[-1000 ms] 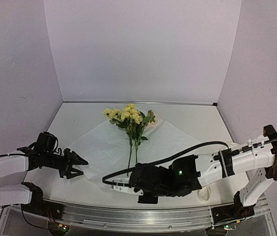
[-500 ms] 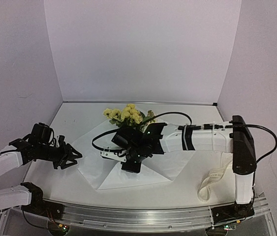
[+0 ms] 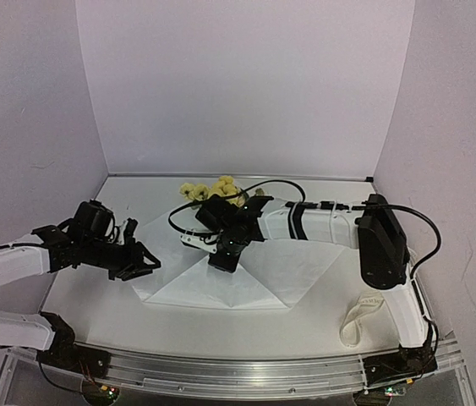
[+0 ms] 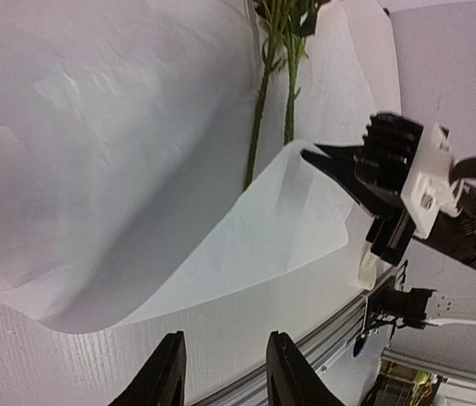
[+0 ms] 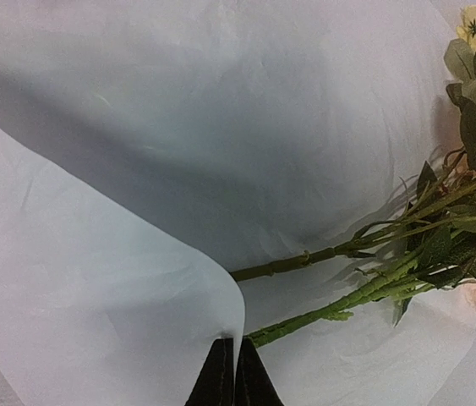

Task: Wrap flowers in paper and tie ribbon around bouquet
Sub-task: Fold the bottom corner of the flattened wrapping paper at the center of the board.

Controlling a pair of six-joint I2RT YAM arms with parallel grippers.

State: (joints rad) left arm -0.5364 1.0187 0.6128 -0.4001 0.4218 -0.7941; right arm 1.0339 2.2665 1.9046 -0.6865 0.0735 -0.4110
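The right gripper [image 5: 233, 374] is pressed together on a corner of the paper [image 5: 94, 279], holding that flap lifted and folded over. It sits just beside the green stems of the flowers [image 5: 339, 249], which lie on the sheet. The left gripper [image 4: 225, 347] is spread and holds nothing, near the paper's edge.

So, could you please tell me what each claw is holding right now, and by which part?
The right claw pinches the paper by its raised corner; the left claw holds nothing.
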